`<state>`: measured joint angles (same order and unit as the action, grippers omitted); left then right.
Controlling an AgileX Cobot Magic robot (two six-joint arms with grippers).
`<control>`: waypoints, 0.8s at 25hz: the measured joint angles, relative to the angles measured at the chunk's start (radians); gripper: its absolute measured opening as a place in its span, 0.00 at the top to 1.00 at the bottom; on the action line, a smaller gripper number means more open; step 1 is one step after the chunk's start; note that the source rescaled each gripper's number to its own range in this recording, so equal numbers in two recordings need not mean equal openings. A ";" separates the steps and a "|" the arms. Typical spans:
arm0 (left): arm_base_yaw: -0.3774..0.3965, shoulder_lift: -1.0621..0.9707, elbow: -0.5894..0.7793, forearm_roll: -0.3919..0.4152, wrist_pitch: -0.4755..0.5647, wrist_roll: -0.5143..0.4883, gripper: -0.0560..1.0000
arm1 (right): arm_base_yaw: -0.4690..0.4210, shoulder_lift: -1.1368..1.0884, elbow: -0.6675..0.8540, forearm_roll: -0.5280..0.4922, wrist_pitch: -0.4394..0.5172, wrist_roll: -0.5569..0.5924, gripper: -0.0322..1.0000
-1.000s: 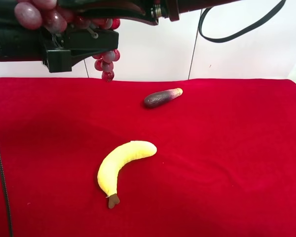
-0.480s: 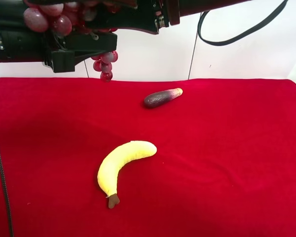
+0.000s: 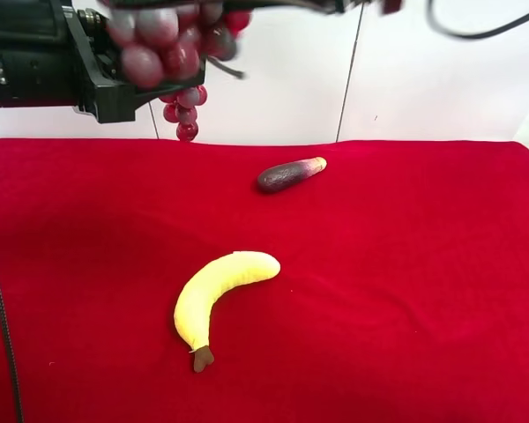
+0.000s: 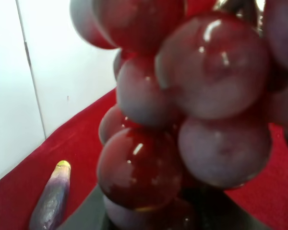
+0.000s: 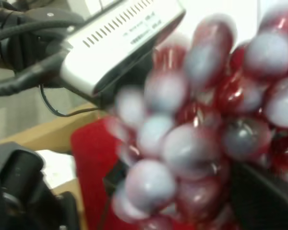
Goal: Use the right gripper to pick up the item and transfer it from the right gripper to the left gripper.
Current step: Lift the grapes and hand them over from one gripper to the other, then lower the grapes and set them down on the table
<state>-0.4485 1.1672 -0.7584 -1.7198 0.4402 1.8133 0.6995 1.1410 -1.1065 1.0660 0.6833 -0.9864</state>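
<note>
— Hands first: can you read either grip?

— Not really. The left hand [image 3: 123, 88], the blocky black one at ten o'clock in the high view, has the grapes [image 3: 172, 53] right against its front. The fruit covers its jaws, so I cannot tell whether it is clenched or released. The right hand [image 5: 265, 203] shows only as one dark finger beside the bunch in its own wrist camera. Same answer there: I cannot tell.

— And where are the grapes?

— Up in the air, clear of the worktop [image 3: 441, 291], at about eleven o'clock in the high view. The upper berries are blurred. A smaller tail of berries hangs beside the left hand's block, in front of the white wall [image 3: 406, 79]. In both wrist cameras the bunch fills most of the picture.

— What lies around it?

— From the grapes, between four and five o'clock, a dark purple eggplant [image 3: 289, 174] with a tan tip lies on the red worktop. Near six o'clock, well apart from the eggplant, lies a curved yellow banana [image 3: 220, 286] with its brown stem at the near end. A grey camera box [image 5: 120, 43] sits behind the bunch in the right wrist camera.
</note>
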 joint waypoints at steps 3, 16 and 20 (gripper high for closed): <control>0.000 0.000 -0.003 0.000 -0.007 0.000 0.70 | 0.000 -0.040 0.000 -0.076 -0.001 0.027 0.06; 0.000 0.000 -0.003 0.002 -0.034 0.000 0.70 | 0.000 -0.170 0.000 -0.583 0.232 0.395 0.04; 0.000 0.000 -0.003 0.002 -0.047 0.000 0.70 | 0.000 -0.216 0.000 -0.670 0.345 0.521 0.04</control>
<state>-0.4485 1.1672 -0.7617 -1.7177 0.3930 1.8133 0.6995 0.9253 -1.1065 0.3961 1.0280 -0.4657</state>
